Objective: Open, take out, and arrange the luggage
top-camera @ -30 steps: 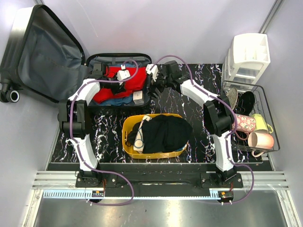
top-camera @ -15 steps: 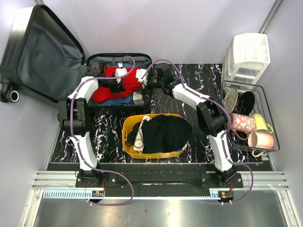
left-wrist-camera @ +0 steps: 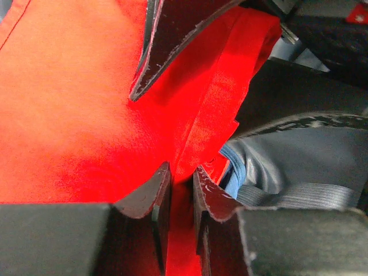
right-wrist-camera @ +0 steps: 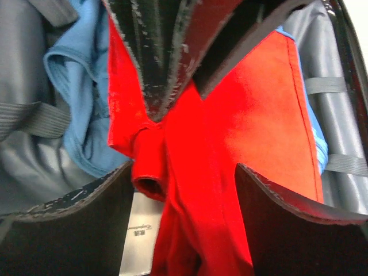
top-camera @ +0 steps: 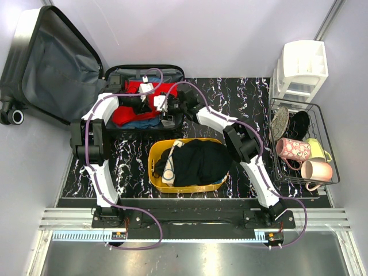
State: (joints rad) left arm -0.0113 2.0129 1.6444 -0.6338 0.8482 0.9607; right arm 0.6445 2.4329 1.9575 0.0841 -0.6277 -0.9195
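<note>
Found the luggage open at the table's back left, lid propped against the wall. Saw the left gripper nipped tight on a fold of the red garment inside it. Noted the right gripper spread wide, straddling that garment beside blue cloth. Spotted the yellow bin nearer, black clothes within.
</note>
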